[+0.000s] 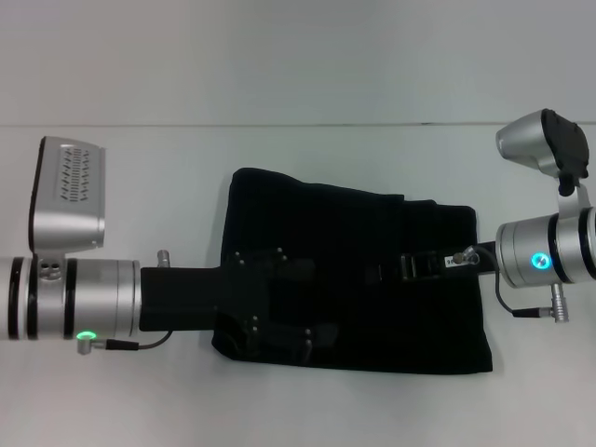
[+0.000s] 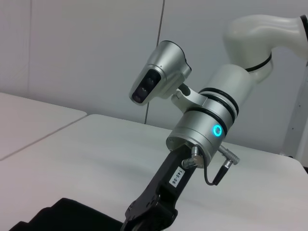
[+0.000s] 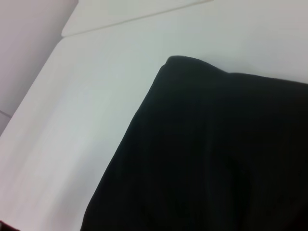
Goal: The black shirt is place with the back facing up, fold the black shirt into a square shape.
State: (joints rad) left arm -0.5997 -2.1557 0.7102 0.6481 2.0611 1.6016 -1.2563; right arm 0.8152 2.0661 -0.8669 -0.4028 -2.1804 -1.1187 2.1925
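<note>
Black shirt [image 1: 354,279] lies folded mid-desk [image 1: 140,186]. Left gripper [image 1: 279,307] and right gripper [image 1: 410,267] overlap it from opposite sides. Finger state of either: cannot tell.

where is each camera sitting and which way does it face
Head view: from the robot's head, looking forward and down at the white table and the black shirt; both arms reach in, the left gripper and right gripper over the shirt.
Left wrist view: on the left arm, facing across the table at the right arm and right gripper; a shirt edge shows.
Right wrist view: on the right arm, looking down at the shirt; no robot part visible.
All three views share the shirt and table.
</note>
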